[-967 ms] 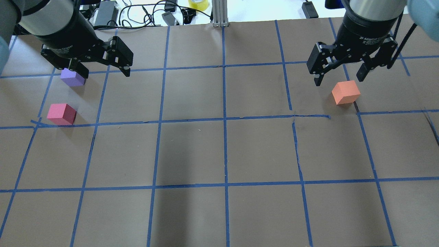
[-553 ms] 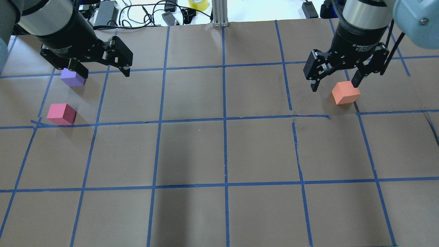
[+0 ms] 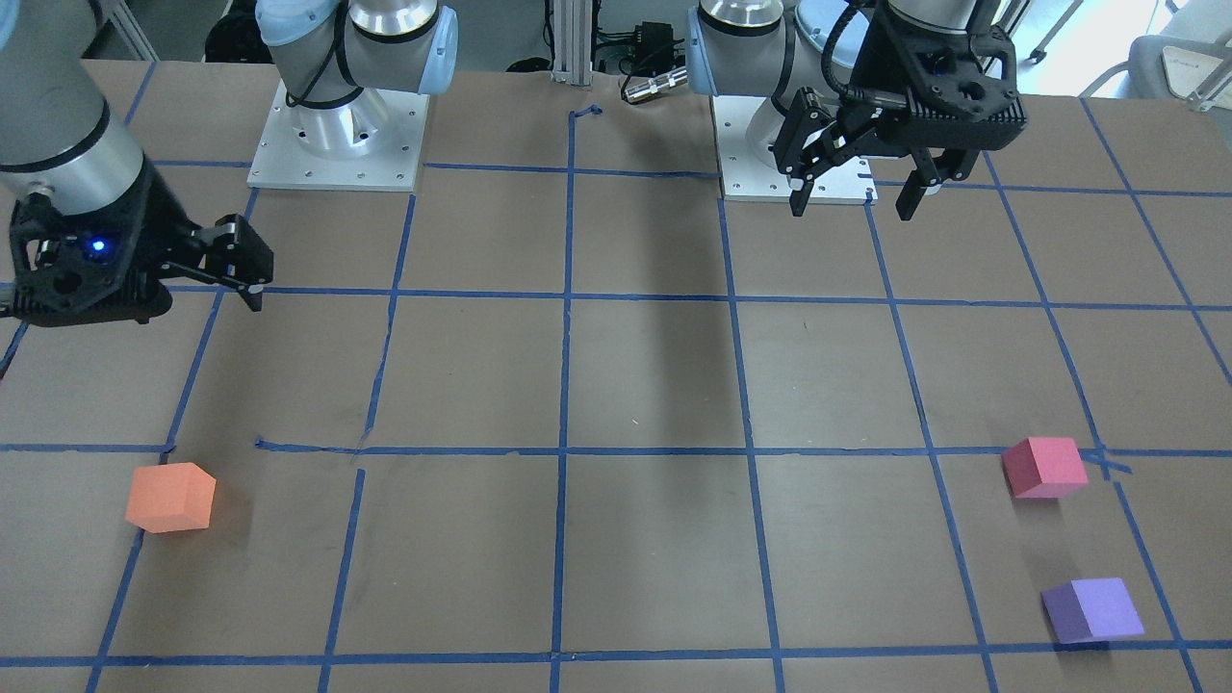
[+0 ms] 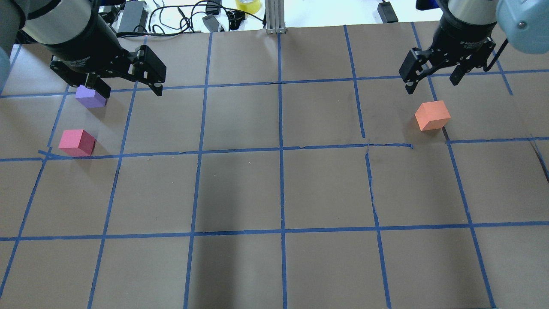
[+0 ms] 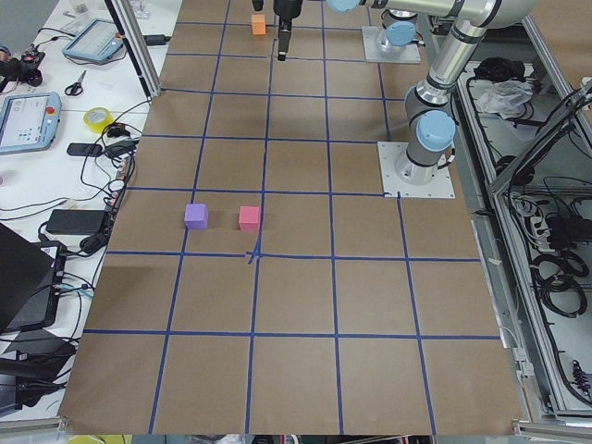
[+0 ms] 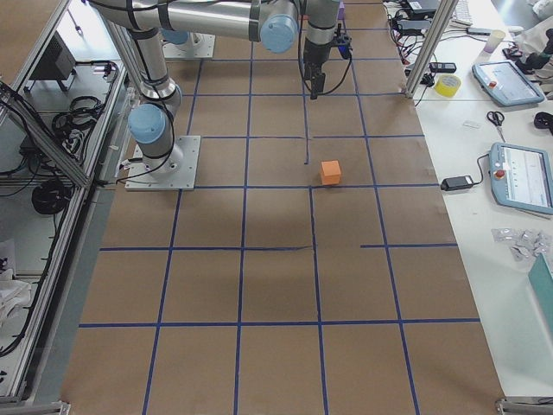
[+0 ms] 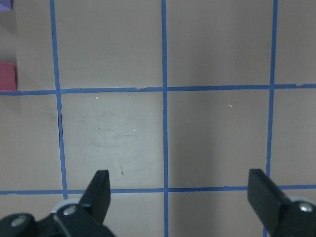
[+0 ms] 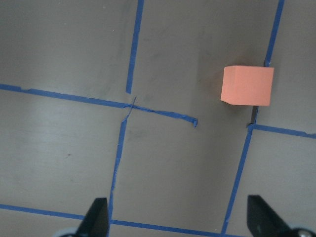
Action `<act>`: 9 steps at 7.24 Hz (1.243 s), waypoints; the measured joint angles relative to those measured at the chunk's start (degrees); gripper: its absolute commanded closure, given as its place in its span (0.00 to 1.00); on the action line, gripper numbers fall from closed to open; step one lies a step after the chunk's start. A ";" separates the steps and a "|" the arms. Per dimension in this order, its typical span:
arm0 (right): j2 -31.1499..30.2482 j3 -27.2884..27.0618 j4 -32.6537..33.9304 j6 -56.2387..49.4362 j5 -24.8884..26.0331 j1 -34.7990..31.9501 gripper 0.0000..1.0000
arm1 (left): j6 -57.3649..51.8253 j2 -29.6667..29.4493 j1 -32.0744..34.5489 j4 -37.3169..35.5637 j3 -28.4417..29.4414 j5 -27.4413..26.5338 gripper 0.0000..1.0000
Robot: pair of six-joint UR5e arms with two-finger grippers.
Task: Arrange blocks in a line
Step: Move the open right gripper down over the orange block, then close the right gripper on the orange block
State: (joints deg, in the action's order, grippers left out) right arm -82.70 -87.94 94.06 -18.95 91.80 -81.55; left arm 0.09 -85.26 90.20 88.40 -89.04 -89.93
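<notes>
The orange block [image 4: 432,116] lies on the right of the table; it also shows in the front view [image 3: 171,498] and the right wrist view [image 8: 247,85]. My right gripper [image 4: 433,85] is open and empty, held well above the table and apart from the orange block. The pinkish red block [image 4: 77,142] and the purple block [image 4: 91,98] lie at the far left, apart from each other. My left gripper [image 4: 128,89] is open and empty, hanging above the table well away from the purple block. It also shows in the front view [image 3: 852,204].
The table is brown paper with a blue tape grid [image 4: 281,150]. Cables, a power brick and a roll of yellow tape [image 4: 248,5] lie beyond the far edge. The arm bases [image 3: 337,135] stand at the robot's side.
My right gripper has moved down toward the orange block, up the overhead view, and looks smaller there. It is still open. The left arm and all three blocks have not moved.
</notes>
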 measured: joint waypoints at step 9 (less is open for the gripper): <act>20.81 -2.34 22.82 -9.20 0.40 8.45 0.00 | 0.00 -0.02 -0.03 -0.02 0.00 -0.04 0.00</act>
State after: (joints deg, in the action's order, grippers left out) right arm -61.90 -90.28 116.88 -28.15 92.20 -73.10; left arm 0.09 -85.28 90.18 88.38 -89.03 -89.97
